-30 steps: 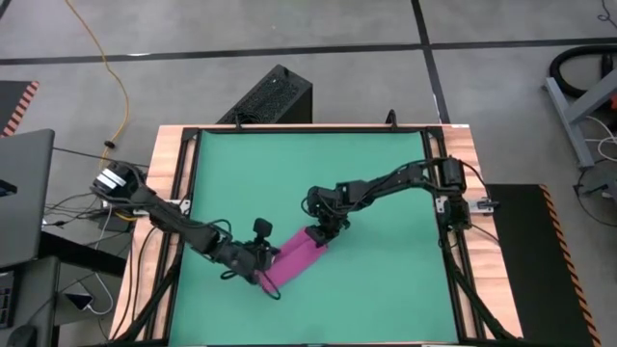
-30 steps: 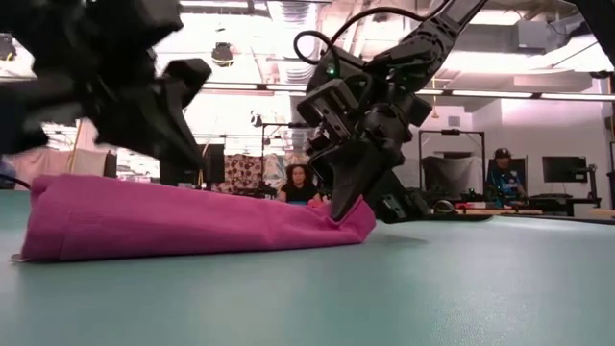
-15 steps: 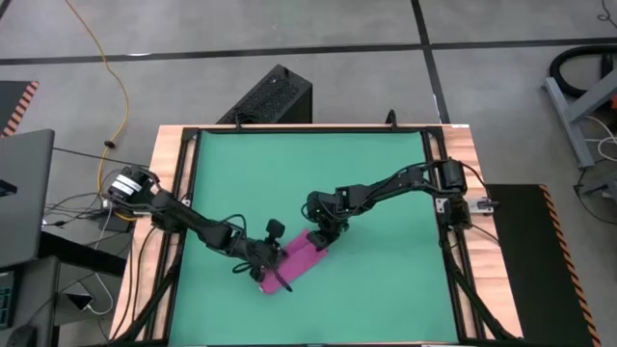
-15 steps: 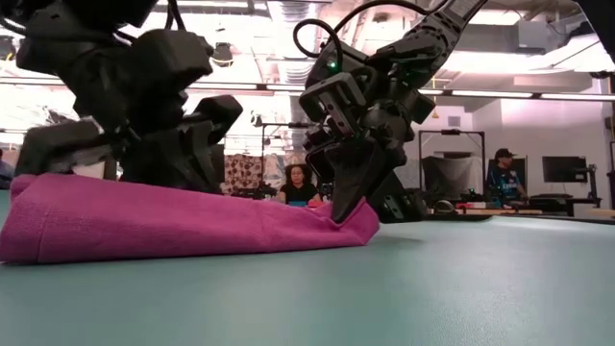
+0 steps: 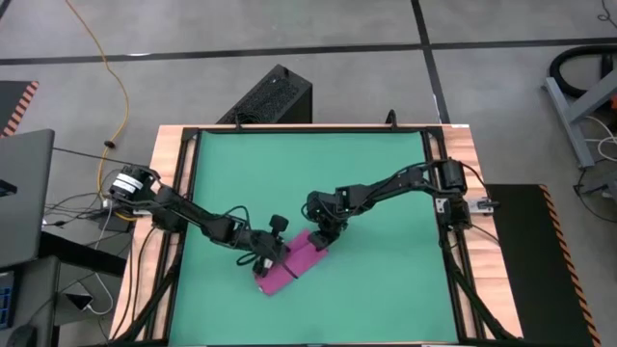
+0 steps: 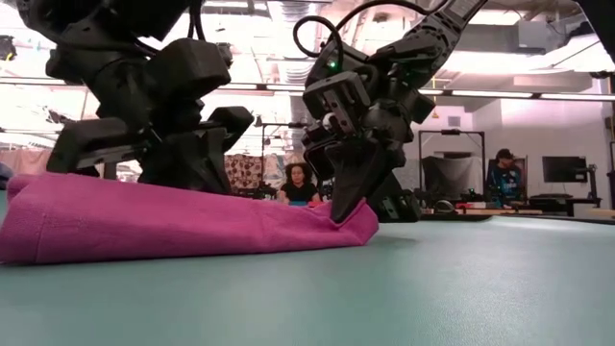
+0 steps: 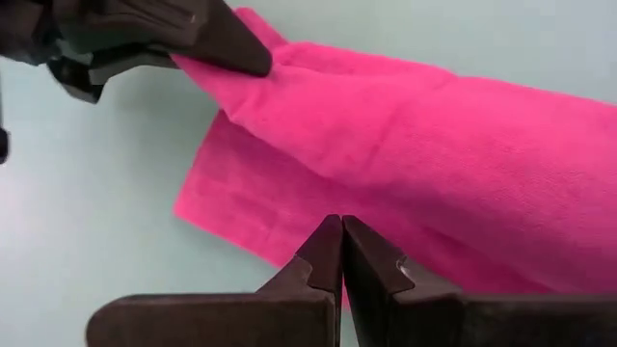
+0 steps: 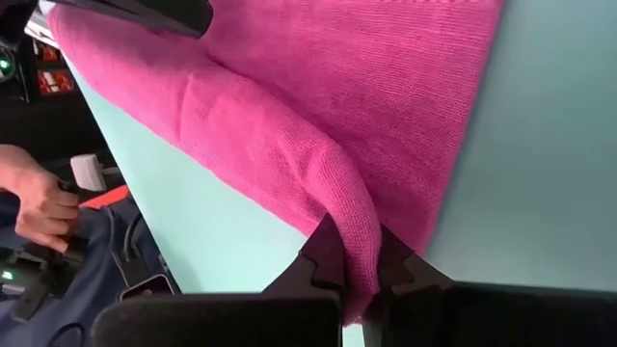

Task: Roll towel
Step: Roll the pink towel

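Observation:
The magenta towel [image 5: 289,265] lies folded over into a long thick strip on the green table [image 5: 386,173], near its front middle. It also shows in the low view [image 6: 192,221]. My left gripper [image 5: 280,253] is shut and sits over the strip's middle; its own view [image 7: 341,231] shows the closed fingertips against the cloth [image 7: 434,125]. My right gripper [image 5: 323,239] is shut on the strip's right end [image 6: 351,219]. No white tag shows. My left gripper has its shut fingertips [image 7: 328,241] on the towel's upper side [image 7: 318,183], about mid-length, coming slanting down from the table's left. The towel lies flat on the table under them. My right gripper pinches a raised fold of the towel [image 8: 352,231] between its two fingers, at the strip's right end. The fingers come from above, pointing down. The fold stands up as a ridge while the cloth around it lies on the table.
A black box [image 5: 275,96] stands on the floor beyond the far edge. A black frame and wooden border [image 5: 174,193] run around the mat. In the room behind, people sit at desks [image 6: 300,185], and a person's hand [image 8: 39,198] shows.
My left gripper has come down a little and moved slightly toward the table's right. The towel's left end has bunched up thicker, and its tag has gone out of sight. My right gripper has kept its hold at the right end.

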`<state>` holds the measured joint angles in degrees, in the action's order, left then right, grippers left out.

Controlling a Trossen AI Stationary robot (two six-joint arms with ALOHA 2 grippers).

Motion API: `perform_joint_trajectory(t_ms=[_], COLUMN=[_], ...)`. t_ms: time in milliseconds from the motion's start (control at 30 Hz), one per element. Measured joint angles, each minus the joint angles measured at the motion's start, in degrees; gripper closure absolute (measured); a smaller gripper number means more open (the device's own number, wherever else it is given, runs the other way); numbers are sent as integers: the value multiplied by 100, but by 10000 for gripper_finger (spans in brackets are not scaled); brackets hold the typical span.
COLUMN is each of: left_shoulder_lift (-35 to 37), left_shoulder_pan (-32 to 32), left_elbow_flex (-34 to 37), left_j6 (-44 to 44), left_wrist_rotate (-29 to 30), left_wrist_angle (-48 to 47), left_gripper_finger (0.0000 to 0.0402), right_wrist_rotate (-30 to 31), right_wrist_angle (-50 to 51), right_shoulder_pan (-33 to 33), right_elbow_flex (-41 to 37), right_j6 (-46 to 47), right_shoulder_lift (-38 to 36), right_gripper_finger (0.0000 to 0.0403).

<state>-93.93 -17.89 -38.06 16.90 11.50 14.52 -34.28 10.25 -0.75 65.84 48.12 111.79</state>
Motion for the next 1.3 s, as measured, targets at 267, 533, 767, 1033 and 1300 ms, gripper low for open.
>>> perform_joint_trajectory(t_ms=[267,533,767,1033,1300], left_shoulder_lift=[-544,-633,-638,-637,-547], left_shoulder_pan=[16,-39,33,45,-195], left_elbow_flex=[-4,-11,-9,-73,-150], left_j6=[-113,-111,-1,46,62], left_wrist_rotate=[-125,-63,-74,334,538], left_wrist_angle=[536,530,453,427,243], left_gripper_finger=[401,401,401,401,401], right_wrist_rotate=[-5,-111,-228,87,317], right_wrist_angle=[44,166,575,483,260], right_shoulder_pan=[122,196,387,428,426], right_elbow_flex=[-1,-2,-2,-2,-2], right_j6=[-76,-187,-468,-529,-989], right_shoulder_lift=[-4,-4,-4,-7,-9], right_gripper_finger=[382,382,383,383,370])
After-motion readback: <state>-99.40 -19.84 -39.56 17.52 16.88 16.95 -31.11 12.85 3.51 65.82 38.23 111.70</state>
